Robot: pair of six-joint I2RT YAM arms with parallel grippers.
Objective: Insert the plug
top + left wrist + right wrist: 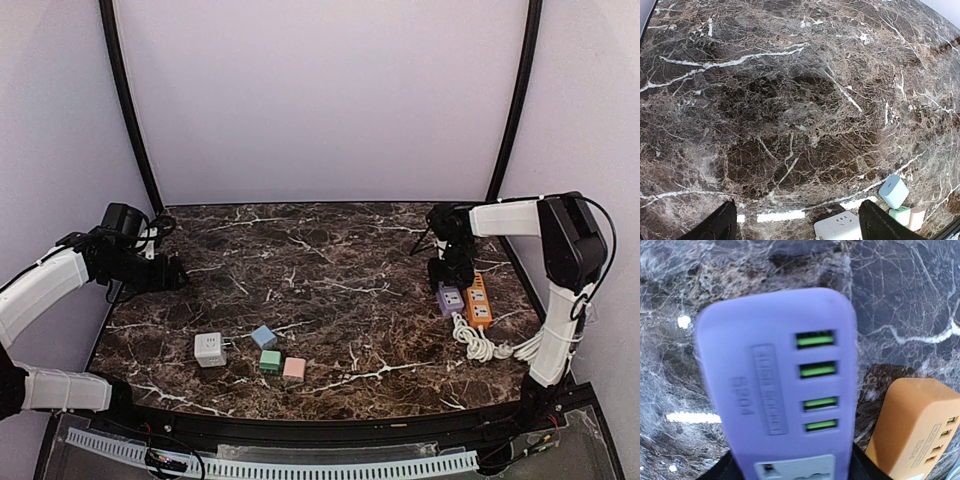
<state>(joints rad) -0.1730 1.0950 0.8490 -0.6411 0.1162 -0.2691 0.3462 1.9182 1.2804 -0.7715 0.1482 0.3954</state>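
Top: left end effector (176, 277) hovers over the left of the tabletop (330, 260), holding nothing. Right end effector (450, 276) sits at the far end of the purple power strip (450, 298), with the orange power strip (479, 301) just beside it and a white cable (482, 346) coiled nearer. Four plug blocks lie near-left: white (210, 349), blue (263, 336), green (270, 362), pink (294, 368).

Left wrist: fingers (715, 225) spread wide, bare marble between. The white block (837, 227) is at the bottom edge, the blue one (893, 191) to its right.

Right wrist: blurry. The purple strip (780, 380) fills the frame, green ports up. Dark fingers (722, 471) are closing at both its sides, but it is not yet clamped.
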